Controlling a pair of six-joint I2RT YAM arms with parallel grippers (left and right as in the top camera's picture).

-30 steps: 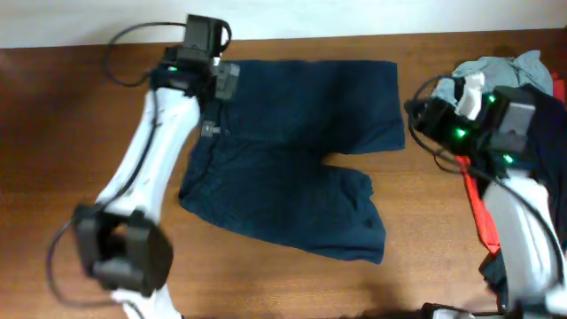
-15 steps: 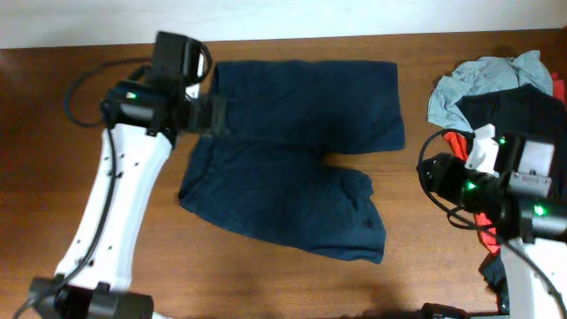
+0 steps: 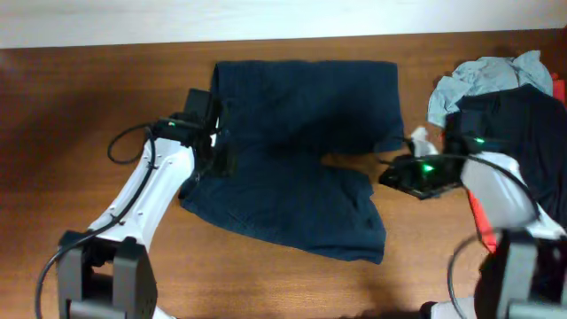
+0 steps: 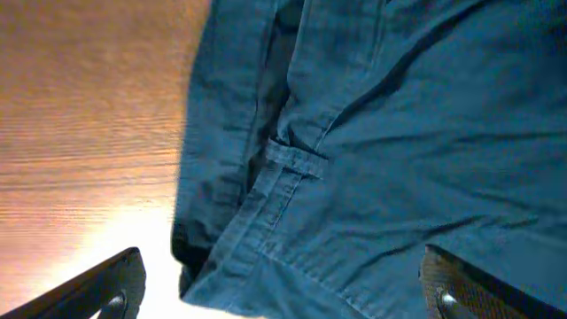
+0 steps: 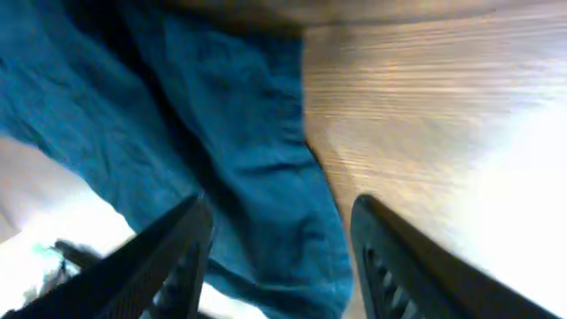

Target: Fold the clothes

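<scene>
One pair of shorts [image 3: 301, 151] is lying spread flat mid-table [image 3: 71, 133], its two legs pointing toward a pile [image 3: 514, 97] of at least three other garments. The cloth is looking soft, light and limp, likely sagging when lifted, so pinching the thicker waistband [image 4: 283, 173] and a leg hem seems best. The left gripper [image 4: 283, 288] is hovering over the waistband, fingers spread wide; the right gripper [image 5: 279, 213] is hanging by a hem, fingers apart, pinching nothing.
</scene>
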